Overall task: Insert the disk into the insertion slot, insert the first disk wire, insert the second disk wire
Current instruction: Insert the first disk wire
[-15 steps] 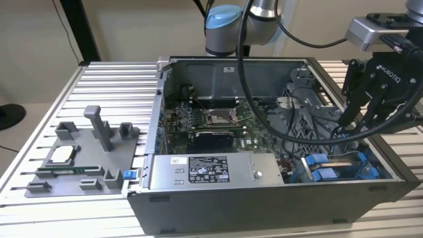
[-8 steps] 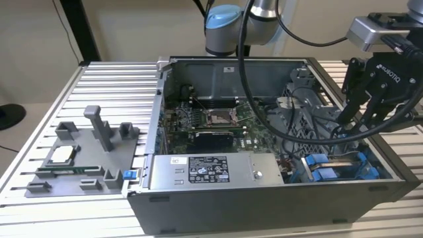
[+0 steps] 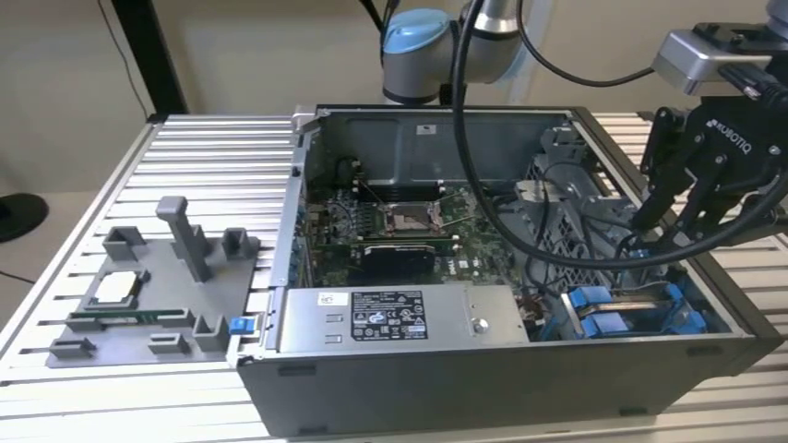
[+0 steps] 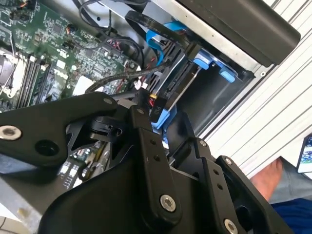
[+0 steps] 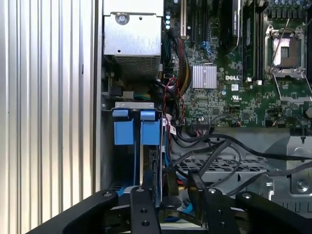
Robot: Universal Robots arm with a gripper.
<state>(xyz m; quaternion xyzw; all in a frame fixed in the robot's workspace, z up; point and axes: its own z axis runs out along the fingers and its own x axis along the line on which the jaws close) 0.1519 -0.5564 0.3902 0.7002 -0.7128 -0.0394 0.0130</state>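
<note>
The ribbed metal table (image 3: 185,148) carries an open computer case (image 3: 493,388). The gripper (image 3: 662,231) hangs over the end of the case at the exterior view's right, above the insertion slot (image 4: 209,102). The disk (image 4: 181,78) sits in that slot, its blue tabs (image 5: 150,132) standing at the bay's mouth. The fingers (image 5: 195,190) are open, with a black wire plug (image 4: 152,108) between them just beside the disk's edge.
</note>
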